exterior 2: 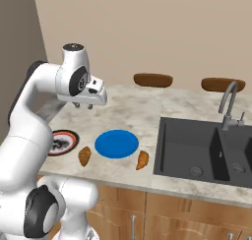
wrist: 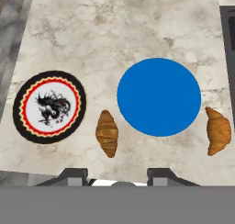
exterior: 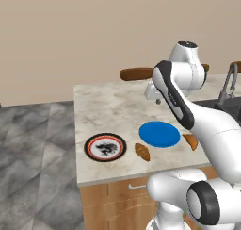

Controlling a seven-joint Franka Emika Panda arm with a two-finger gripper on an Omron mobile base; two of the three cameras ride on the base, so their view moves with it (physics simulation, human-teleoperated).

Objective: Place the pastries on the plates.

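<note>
Two pastries: you see one (wrist: 107, 132) between the plates, one (wrist: 217, 130) right of the blue plate (wrist: 159, 97).
Jaws: released, empty, high above them.

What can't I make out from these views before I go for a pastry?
- Right pastry: left base view, partly hidden behind the arm.
- Patterned plate: right base view, its left side covered by the arm.
- Sink: right base view, cut off at the right edge.
</note>
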